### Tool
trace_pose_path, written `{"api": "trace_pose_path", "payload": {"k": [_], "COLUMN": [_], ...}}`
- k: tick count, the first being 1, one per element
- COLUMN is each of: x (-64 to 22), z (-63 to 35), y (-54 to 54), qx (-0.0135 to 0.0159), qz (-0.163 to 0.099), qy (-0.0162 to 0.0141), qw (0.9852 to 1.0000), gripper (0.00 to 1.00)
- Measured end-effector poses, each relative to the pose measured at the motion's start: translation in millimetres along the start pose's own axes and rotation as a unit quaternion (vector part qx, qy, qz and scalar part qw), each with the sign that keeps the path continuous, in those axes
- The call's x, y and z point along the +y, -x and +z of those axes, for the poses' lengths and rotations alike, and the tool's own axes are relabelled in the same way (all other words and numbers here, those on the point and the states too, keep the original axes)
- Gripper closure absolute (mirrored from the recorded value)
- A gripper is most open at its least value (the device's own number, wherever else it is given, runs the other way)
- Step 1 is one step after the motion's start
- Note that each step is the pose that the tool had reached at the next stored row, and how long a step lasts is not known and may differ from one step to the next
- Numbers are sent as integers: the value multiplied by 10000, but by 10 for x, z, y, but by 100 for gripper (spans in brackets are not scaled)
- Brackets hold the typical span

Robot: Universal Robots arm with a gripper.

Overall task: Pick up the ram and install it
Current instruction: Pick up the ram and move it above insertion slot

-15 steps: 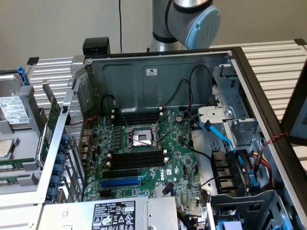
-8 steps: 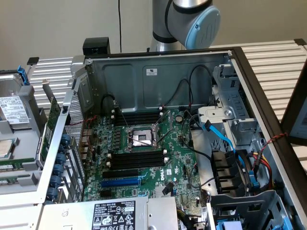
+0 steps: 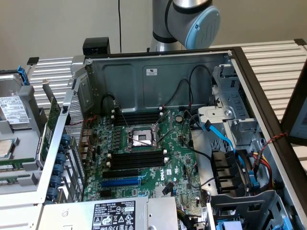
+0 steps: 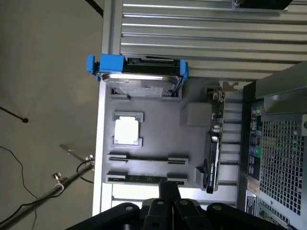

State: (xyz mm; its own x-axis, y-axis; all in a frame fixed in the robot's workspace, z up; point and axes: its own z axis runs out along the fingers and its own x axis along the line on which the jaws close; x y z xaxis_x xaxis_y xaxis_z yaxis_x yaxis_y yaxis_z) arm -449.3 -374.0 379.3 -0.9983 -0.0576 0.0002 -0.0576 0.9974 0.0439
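Note:
Two ram sticks lie in holders on a grey tray (image 4: 153, 108); each is a long narrow green board. One ram stick (image 4: 144, 178) is nearest my gripper and the other (image 4: 144, 157) lies beside it. My gripper (image 4: 169, 186) hangs above the tray, shut and holding nothing, and its black tip overlaps the end of the nearer stick in the wrist view. In the exterior view the same sticks (image 3: 10, 163) show at the far left edge, outside the case. The motherboard (image 3: 177, 165) has black memory slots (image 3: 136, 158) on both sides of the CPU socket (image 3: 142, 137).
The tray also holds a hard drive in a blue caddy (image 4: 139, 76), a CPU (image 4: 127, 130) and an upright card (image 4: 214, 143). The open computer case (image 3: 158, 76) has cables, blue connectors and a drive cage (image 3: 230, 124) at the exterior view's right. The arm's joint (image 3: 199, 21) rises behind the case.

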Motion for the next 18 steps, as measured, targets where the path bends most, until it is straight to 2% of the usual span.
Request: {"api": "trace_pose_path", "payload": {"k": [5, 9, 14, 18], "x": [-1, -1, -1, -2], "z": [10, 18, 29, 36], "y": [0, 0, 0, 0], "qx": [20, 36, 56, 71], "qz": [-452, -818, -1268, -1626], "qy": [0, 0, 0, 0], "qw": [9990, 9966, 9919, 9867], "gripper": [89, 89, 89, 89]}}
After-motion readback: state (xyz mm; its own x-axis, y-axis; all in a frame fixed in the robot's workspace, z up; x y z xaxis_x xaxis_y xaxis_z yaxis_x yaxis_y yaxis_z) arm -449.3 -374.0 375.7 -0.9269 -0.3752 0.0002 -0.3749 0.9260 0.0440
